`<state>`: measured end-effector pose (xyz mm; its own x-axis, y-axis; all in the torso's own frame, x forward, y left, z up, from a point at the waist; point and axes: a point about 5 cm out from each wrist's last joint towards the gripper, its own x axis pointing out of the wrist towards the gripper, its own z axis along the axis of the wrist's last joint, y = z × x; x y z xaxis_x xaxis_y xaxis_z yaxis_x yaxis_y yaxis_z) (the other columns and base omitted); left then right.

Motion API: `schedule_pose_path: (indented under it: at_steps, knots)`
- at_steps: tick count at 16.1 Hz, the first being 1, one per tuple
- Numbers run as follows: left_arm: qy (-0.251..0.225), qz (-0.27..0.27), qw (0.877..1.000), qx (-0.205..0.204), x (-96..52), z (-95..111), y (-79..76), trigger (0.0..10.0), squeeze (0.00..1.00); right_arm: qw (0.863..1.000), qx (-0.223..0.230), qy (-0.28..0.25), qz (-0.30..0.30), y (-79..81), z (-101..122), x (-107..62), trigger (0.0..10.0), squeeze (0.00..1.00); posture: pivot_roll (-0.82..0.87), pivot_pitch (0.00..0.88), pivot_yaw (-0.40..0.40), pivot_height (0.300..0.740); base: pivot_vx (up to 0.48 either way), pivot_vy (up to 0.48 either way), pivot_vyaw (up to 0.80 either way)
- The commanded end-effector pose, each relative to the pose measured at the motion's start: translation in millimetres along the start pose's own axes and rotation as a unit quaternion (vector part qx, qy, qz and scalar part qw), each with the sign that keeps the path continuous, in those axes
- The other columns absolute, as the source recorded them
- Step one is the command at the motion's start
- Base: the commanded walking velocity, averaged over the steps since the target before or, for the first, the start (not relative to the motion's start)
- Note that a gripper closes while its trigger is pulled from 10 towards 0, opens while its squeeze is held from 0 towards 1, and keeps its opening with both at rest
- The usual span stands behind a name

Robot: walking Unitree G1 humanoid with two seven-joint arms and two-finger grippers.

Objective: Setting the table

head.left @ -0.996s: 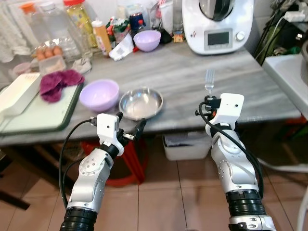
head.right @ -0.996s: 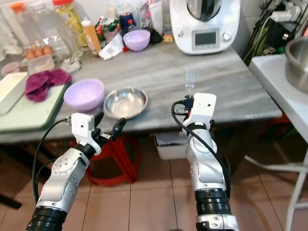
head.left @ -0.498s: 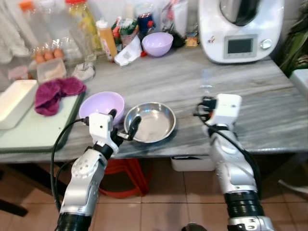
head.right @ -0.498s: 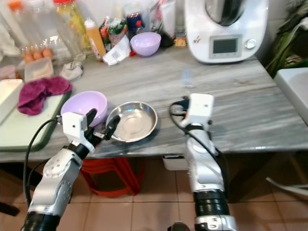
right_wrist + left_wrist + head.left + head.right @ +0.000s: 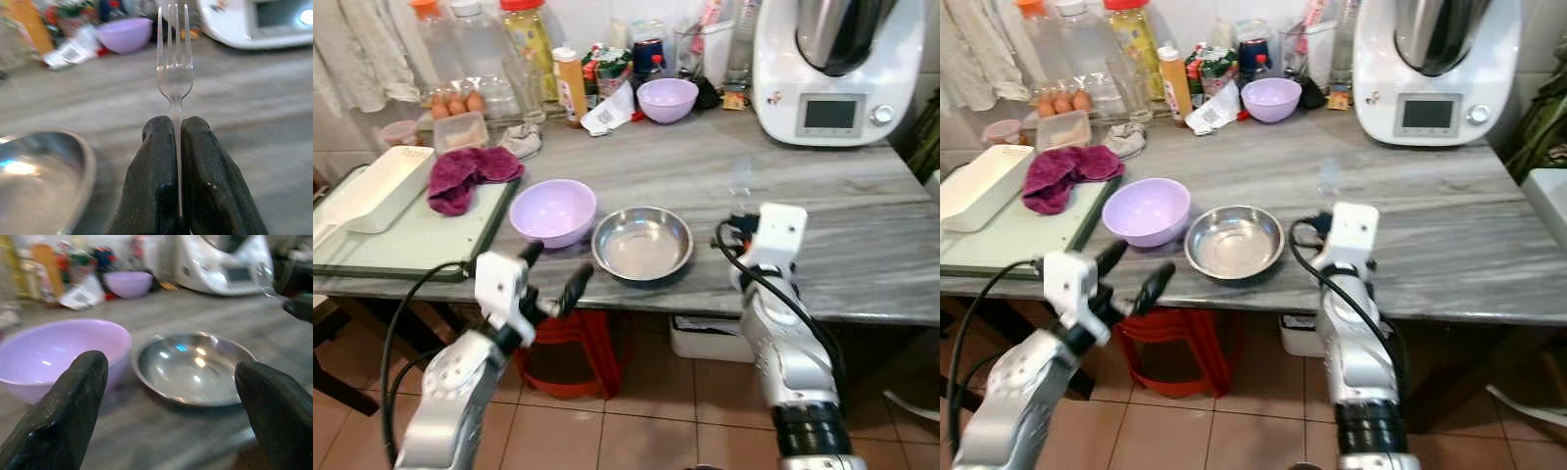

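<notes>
fork (image 5: 174, 73): clear glossy plastic | dish (image 5: 642, 243): polished metal | bowl (image 5: 553, 211): smooth lilac plastic | countertop (image 5: 862, 225): grey veined stone | cloth (image 5: 465, 174): magenta terry

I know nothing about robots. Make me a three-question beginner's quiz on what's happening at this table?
1. True or false: the right gripper holds a clear fork.
2. Which lies nearer the fork: (a) the steel bowl or (b) the cloth?
3. Fill in: the left gripper is ____, holding nothing.

Key: 1 true; 2 a; 3 open.
</notes>
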<state>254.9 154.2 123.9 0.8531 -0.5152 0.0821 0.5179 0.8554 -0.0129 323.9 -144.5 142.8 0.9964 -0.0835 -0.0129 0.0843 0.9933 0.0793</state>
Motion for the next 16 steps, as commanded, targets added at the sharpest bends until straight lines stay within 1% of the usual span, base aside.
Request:
schedule_pose_path:
  at_steps: [1,2,3,5,6,7,9,14,16]
  knots:
    - [0.006,-0.018,1.0,0.002,-4.1,0,-1.2,10.0,0.0,1.0,0.001,-0.006,-0.004,-1.5,6,-1.3,10.0,0.0,-0.16,0.109,0.073,0.74,0.0,0.0,0.0]
    - [0.019,-0.031,0.999,0.001,-8.1,-3,-1.8,10.0,0.0,1.0,-0.005,-0.001,0.001,-2.7,5,-1.9,10.0,0.0,-0.16,0.109,0.073,0.74,0.0,0.0,0.0]
    - [0.029,-0.049,0.998,0.004,-9.1,-3,-3.0,10.0,0.0,1.0,0.003,0.006,-0.003,-8.2,6,0.9,10.0,0.0,-0.16,0.115,0.076,0.74,0.0,0.0,0.0]
    - [0.041,-0.085,0.995,0.011,-10.3,-6,-6.5,10.0,0.0,1.0,0.006,0.02,-0.01,-17.7,9,7.2,10.0,0.0,-0.17,0.117,0.078,0.74,0.0,0.0,0.0]
    - [0.042,-0.097,0.994,0.01,-10.4,-6,-8.0,10.0,0.0,1.0,0.003,0.029,-0.006,-18.7,9,9.0,10.0,0.0,-0.17,0.118,0.081,0.74,0.0,0.0,0.0]
    - [0.046,-0.106,0.993,0.01,-10.5,-8,-9.1,10.0,0.0,0.999,0.007,0.04,0.001,-18.4,7,11.2,10.0,0.0,-0.17,0.118,0.081,0.74,0.0,0.0,0.0]
    - [0.05,-0.122,0.991,0.008,-10.7,-10,-11.1,10.0,0.0,0.998,-0.003,0.059,0.02,-14.6,6,16.4,10.0,0.0,-0.17,0.12,0.082,0.74,0.0,0.0,0.0]
    - [0.053,-0.12,0.991,0.004,-13.6,-15,-11.5,10.0,0.0,0.993,-0.001,0.107,0.058,-1.7,-3,20.3,10.0,0.0,-0.16,0.12,0.074,0.74,0.0,0.0,0.0]
    - [0.053,-0.12,0.991,0.004,-14.2,-16,-11.8,10.0,0.0,0.99,0.01,0.125,0.066,0.7,-8,20.2,10.0,0.0,-0.16,0.12,0.073,0.74,0.0,0.0,0.0]
